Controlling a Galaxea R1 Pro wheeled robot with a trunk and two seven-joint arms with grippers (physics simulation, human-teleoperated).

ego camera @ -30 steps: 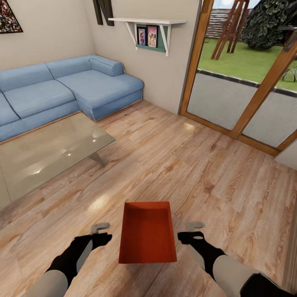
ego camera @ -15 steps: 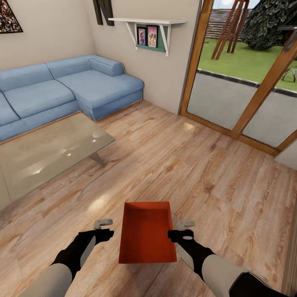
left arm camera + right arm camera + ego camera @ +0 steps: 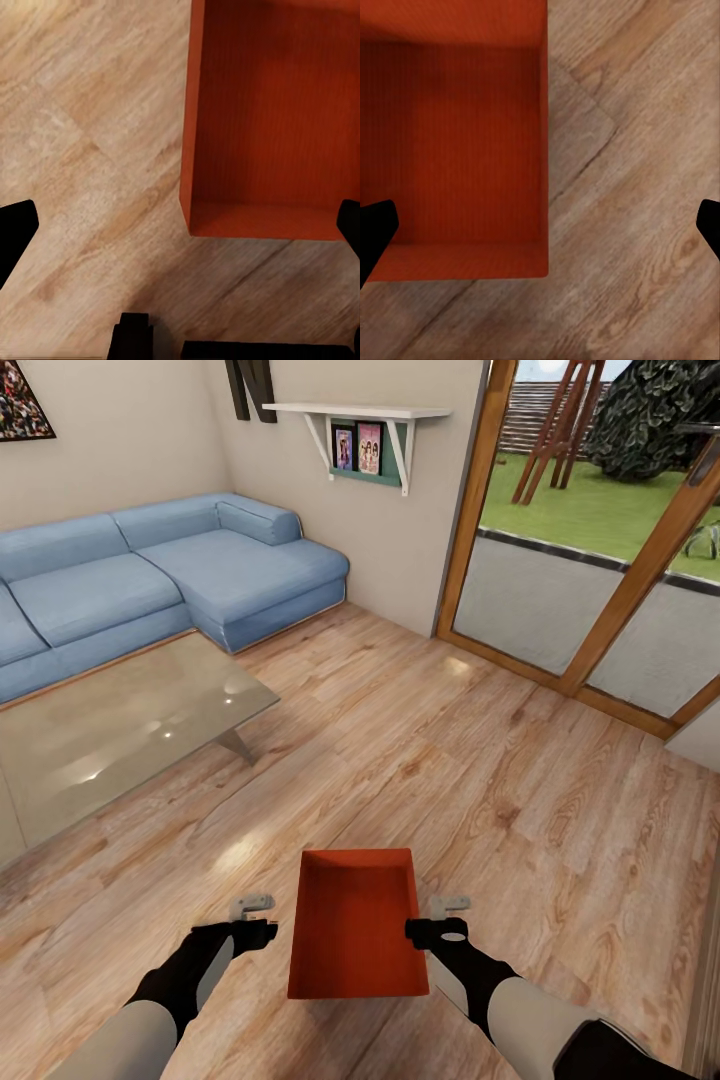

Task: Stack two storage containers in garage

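1 orange-red storage container (image 3: 358, 925) sits on the light wood-plank floor (image 3: 480, 790) of the living room, directly ahead of the robot and well apart from the glass coffee table (image 3: 110, 725) and blue corner sofa (image 3: 150, 580). The left gripper (image 3: 250, 908) hangs just beside its left wall, the right gripper (image 3: 448, 906) just beside or touching its right wall; both have their fingers spread wide and hold nothing. The bin looks stiff, light and empty, with smooth, likely slippery walls. Pinching each long wall's rim at mid-length, 1 gripper per side, should keep it level.
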